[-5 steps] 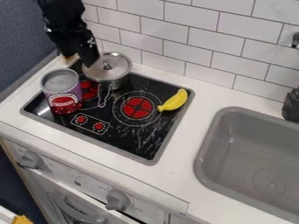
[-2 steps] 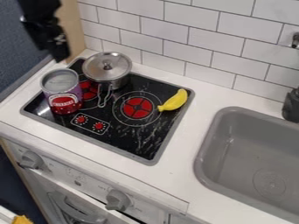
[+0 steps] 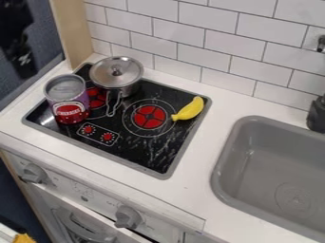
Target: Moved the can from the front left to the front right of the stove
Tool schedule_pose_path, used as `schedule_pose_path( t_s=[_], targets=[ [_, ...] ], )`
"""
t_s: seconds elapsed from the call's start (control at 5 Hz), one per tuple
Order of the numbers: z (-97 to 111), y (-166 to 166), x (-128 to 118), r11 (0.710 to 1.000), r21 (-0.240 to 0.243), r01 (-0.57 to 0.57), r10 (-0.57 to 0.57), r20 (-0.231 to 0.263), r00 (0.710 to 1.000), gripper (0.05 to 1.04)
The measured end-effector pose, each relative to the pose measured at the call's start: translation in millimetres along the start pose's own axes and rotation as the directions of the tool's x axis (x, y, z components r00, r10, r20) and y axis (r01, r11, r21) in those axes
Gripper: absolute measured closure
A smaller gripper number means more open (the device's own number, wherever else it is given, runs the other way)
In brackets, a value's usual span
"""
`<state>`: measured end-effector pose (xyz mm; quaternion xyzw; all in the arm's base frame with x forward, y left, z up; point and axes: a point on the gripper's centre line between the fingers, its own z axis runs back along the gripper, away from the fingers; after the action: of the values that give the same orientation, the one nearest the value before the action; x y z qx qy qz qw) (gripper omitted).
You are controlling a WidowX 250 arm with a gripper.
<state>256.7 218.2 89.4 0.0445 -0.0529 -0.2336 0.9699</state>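
The black gripper (image 3: 24, 64) hangs at the upper left, beyond the counter's left edge, up and to the left of the can and apart from it. The can (image 3: 68, 99), purple and red with a grey top, stands upright on the front left of the black stove top (image 3: 136, 154). Its right side is close to the pot's handle.
A lidded metal pot (image 3: 117, 76) stands on the back left of the stove. A yellow banana (image 3: 188, 109) lies at the back right, by the right burner. The grey sink (image 3: 251, 124) is at the right, and a tiled wall (image 3: 209, 42) rises behind.
The gripper has moved left and slightly down, away from the pot and past the counter's left edge. The can, pot and banana have stayed where they were.
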Motion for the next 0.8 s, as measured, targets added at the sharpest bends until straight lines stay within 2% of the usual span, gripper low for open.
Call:
schedule_pose_path(
  t_s=[0.2,0.4,0.6,0.8],
  targets=[
    [-25.0,15.7,-11.3,0.999,0.01,0.03,-0.03,-0.049,0.998,0.085],
    [-54.3,22.1,-13.8,0.997,-0.019,0.08,-0.081,-0.083,0.993,0.085],
    [-66.6,22.2,-8.5,0.991,-0.051,0.124,-0.127,-0.054,0.991,0.085],
    [-68.2,21.9,-4.6,0.986,-0.048,0.161,-0.163,-0.04,0.986,0.085]
  ],
)
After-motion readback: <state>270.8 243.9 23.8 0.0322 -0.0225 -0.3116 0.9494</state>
